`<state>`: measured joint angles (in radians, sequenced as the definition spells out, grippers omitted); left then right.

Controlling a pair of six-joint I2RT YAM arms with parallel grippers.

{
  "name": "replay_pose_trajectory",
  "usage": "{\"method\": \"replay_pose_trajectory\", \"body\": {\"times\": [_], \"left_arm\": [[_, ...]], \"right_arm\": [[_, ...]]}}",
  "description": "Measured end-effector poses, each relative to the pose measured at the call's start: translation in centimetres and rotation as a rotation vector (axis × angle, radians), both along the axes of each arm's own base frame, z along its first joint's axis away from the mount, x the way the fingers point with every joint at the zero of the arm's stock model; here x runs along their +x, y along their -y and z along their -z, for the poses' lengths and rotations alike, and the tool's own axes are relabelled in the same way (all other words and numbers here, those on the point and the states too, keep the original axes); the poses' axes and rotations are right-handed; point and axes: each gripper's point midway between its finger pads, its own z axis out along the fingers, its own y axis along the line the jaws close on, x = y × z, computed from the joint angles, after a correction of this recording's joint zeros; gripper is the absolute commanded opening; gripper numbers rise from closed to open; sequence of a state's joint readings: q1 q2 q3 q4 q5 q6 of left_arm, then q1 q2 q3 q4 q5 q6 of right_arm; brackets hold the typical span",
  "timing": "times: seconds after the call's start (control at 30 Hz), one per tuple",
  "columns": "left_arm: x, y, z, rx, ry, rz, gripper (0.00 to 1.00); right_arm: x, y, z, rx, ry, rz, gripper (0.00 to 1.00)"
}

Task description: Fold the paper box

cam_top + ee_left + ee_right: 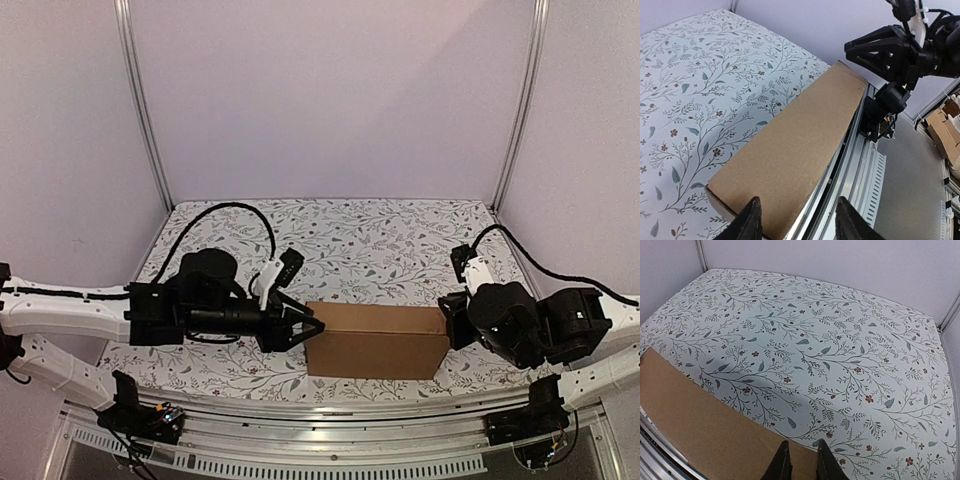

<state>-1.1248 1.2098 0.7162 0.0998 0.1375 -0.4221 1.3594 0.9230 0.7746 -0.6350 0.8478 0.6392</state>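
Observation:
The paper box [375,340] is a closed brown carton lying lengthwise along the table's near edge. My left gripper [314,326] is at its left end, jaws open. In the left wrist view the box [800,135] runs away from the gripper [797,222], and one finger [751,220] hangs over the carton's near end while the other is out over the rail. My right gripper [447,316] is against the right end. In the right wrist view its fingers [783,462] stand a narrow gap apart above the box's top [690,415], right at its far edge; the gripper [802,464] holds nothing that I can see.
The floral tablecloth [360,240] stretches behind the box to the back wall. An aluminium rail [320,410] runs just in front of the carton. Black cables [230,215] loop over the cloth behind the left arm. Metal posts [145,110] frame the back corners.

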Motion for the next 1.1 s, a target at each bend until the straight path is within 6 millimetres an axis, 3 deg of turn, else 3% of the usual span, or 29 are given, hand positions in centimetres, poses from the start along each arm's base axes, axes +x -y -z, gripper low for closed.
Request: {"method": "replay_pose_trajectory", "body": {"times": [0.1,0.13,0.2,0.33,0.37,0.53,0.7,0.97,1.1], "left_arm": [[0.3,-0.6,-0.7,0.041,0.008,-0.023,0.68],[0.5,-0.7,-1.2,0.049,0.015,-0.032,0.74],[0.9,-1.1,-2.5,0.057,0.034,-0.051,0.97],[1.9,-1.9,-4.6,0.066,0.070,-0.097,0.99],[2.3,-2.2,-5.0,0.073,0.072,-0.114,0.99],[5.1,-4.2,-5.7,0.089,0.027,-0.217,1.00],[8.1,-6.6,-3.8,0.094,-0.096,-0.322,0.99],[11.8,-8.2,2.0,0.096,-0.336,-0.407,0.97],[13.2,-6.9,5.2,0.121,-0.431,-0.399,0.92]], "right_arm": [[0.4,-0.5,-2.3,-0.001,0.034,-0.016,0.37],[0.6,-0.6,-2.9,0.004,0.041,-0.014,0.45],[1.1,-0.6,-4.2,-0.007,0.061,-0.012,0.64],[2.5,-0.6,-5.2,-0.062,0.080,-0.005,0.95],[2.9,-0.6,-5.2,-0.080,0.080,-0.003,0.99],[4.6,1.0,-4.4,-0.148,0.033,0.024,0.99],[4.4,2.1,-3.3,-0.170,-0.032,0.015,0.99],[1.3,6.2,-1.9,-0.180,-0.192,0.033,0.99],[-1.2,8.0,-0.1,-0.164,-0.325,0.039,0.99]]}}
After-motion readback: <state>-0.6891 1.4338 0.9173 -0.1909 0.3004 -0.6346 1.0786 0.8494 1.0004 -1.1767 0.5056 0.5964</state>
